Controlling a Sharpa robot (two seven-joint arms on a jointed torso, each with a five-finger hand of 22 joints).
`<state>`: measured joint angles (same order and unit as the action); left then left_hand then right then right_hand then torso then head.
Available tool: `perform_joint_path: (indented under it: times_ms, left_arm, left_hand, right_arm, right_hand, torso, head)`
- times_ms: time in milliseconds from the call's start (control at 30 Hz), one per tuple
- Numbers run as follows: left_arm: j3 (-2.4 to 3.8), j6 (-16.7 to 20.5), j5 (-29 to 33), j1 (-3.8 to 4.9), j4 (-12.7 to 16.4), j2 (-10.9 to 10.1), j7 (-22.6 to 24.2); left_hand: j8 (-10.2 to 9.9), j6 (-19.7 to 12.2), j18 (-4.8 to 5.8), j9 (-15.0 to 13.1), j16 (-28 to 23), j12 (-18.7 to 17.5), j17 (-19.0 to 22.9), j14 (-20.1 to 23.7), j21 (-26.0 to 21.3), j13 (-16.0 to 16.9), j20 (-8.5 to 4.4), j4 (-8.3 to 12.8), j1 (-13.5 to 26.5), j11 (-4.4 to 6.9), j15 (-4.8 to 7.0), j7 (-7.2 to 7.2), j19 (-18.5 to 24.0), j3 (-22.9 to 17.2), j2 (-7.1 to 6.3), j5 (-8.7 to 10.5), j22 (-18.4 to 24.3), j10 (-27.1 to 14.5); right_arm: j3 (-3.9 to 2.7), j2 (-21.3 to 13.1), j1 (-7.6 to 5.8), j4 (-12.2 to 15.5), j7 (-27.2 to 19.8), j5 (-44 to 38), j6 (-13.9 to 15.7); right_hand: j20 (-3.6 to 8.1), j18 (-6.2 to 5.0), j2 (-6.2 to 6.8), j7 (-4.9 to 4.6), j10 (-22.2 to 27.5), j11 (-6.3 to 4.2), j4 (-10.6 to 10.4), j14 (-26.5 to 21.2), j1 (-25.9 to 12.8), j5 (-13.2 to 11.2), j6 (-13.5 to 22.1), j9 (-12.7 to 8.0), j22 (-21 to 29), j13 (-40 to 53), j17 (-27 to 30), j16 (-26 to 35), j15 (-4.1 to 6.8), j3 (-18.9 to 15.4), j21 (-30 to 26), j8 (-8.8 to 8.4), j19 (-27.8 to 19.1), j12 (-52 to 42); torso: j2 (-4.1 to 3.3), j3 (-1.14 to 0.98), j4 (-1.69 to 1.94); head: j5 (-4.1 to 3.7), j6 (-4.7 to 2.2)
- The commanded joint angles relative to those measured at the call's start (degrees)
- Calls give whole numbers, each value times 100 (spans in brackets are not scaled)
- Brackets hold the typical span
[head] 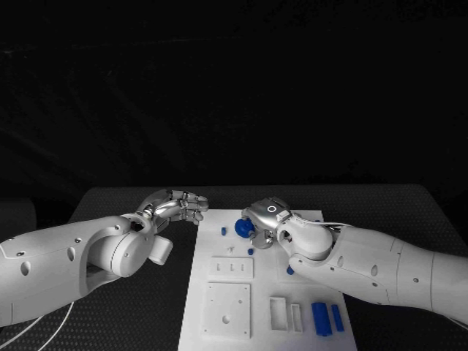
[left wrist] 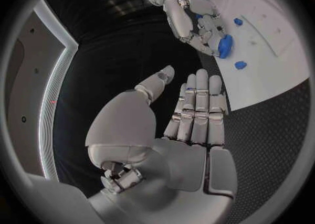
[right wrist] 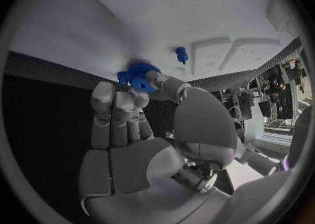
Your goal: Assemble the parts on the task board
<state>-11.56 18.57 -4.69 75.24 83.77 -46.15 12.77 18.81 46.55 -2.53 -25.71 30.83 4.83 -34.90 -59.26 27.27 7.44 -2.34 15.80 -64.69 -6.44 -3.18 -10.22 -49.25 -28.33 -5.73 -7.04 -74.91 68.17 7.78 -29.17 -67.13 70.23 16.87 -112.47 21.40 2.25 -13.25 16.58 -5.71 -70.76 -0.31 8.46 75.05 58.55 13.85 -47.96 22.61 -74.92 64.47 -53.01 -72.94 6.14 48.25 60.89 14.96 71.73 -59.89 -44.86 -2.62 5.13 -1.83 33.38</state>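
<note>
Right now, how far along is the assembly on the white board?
Early on, I'd judge. In hand: the right robot hand holds a blue gear over the task board. The left robot hand is open and holds nothing. Left: two blue bars lie loose at the board's near corner, and small blue pieces lie scattered near the gear.

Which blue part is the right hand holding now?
The blue gear, pinched in the right hand over the task board. The small blue pegs stand on the board untouched.

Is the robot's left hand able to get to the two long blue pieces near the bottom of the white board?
Probably not easily: the left hand hovers off the task board's far corner, and the long blue pieces lie beside the right arm.
</note>
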Motion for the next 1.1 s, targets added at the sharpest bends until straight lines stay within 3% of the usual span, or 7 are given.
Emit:
perform_joint_path:
  times_ms: [33, 633, 867, 933, 967, 1033, 1100]
  left_arm:
    - [5, -61, -29, 8, 0, 24, 21]
    - [4, -62, -29, 8, -9, 18, 18]
    - [4, -65, -30, 8, -5, 19, 13]
    - [4, -67, -30, 8, -3, 17, 13]
    - [4, -66, -30, 8, -1, 15, 13]
    - [4, -66, -30, 8, 2, 12, 13]
    - [4, -65, -30, 8, 7, 4, 13]
  left_hand:
    - [-36, -4, -112, -6, -39, -20, -7, 24, 38, 10, 0, 0, 78, -32, -21, -27, 48, -29, -1, -15, -115, -4]
    - [-40, -7, -113, -8, -42, -27, -11, 24, 40, 11, -1, 2, 77, -32, -21, -28, 51, -34, 3, -18, -114, -4]
    - [-41, -8, -113, -8, -43, -28, -12, 24, 41, 11, 0, 3, 77, -33, -21, -29, 52, -34, 1, -18, -114, -4]
    - [-41, -8, -113, -8, -43, -29, -13, 24, 41, 11, 0, 3, 77, -33, -21, -29, 52, -34, 1, -18, -114, -4]
    - [-41, -8, -113, -8, -43, -29, -13, 24, 41, 11, 0, 4, 77, -33, -21, -29, 52, -34, 0, -18, -114, -4]
    - [-42, -9, -114, -8, -44, -30, -13, 24, 41, 11, -1, 4, 76, -34, -21, -30, 52, -34, 0, -18, -114, -4]
    - [-42, -10, -114, -8, -44, -31, -14, 24, 41, 11, -1, 5, 76, -34, -21, -30, 53, -35, -1, -18, -114, -5]
  right_arm:
    - [25, 4, 37, 59, -165, 107, -172]
    - [24, -73, 37, 133, -179, 192, -69]
    - [24, -23, 37, 33, -213, 411, -405]
    - [24, -23, 37, -6, -199, 489, -501]
    - [24, -25, 37, -27, -193, 497, -513]
    - [24, -39, 36, -59, -179, 502, -555]
    - [24, -61, 36, -79, -178, 518, -560]
  right_hand:
    - [-7, -175, -78, 17, 12, -48, 38, 2, -18, 204, 33, 23, -84, 13, -10, 32, 47, 21, -16, 44, -8, 42]
    - [-1, -175, -24, 26, -15, -57, 68, 14, -98, 157, 38, 49, -84, 33, -38, 32, 57, -42, -2, 99, 18, 44]
    - [1, -175, -31, 24, -16, -56, 67, 14, -95, 149, 37, 51, -83, 34, -39, 32, 58, -39, -3, 103, 18, 45]
    - [13, -163, -100, -1, 2, -98, 133, -4, 12, 858, 79, 56, -83, 39, -48, 30, 68, 149, -21, 97, -22, 50]
    - [24, -168, -321, 62, 2, -59, 239, -6, 129, 1459, 92, 67, -90, 48, -57, 22, 24, 302, -13, 106, -28, 42]
    - [4, -173, -523, 48, 1, -79, 460, -5, 73, 1934, 102, 79, -111, 65, -71, 14, 68, 332, 27, 125, -26, 32]
    - [-19, -175, -627, 54, -1, -83, 586, -3, -11, 1980, 108, 83, -105, 72, -77, 19, 74, 430, 36, 140, -34, 35]
  torso:
    - [1, -3, -5]
    - [2, -15, -11]
    - [1, -6, -8]
    - [3, -8, -8]
    - [3, -6, -9]
    - [3, -5, -10]
    - [1, -4, -12]
  head:
    - [5, 6]
    - [19, 23]
    - [6, 33]
    - [4, 34]
    - [2, 33]
    - [-1, 34]
    - [-3, 37]
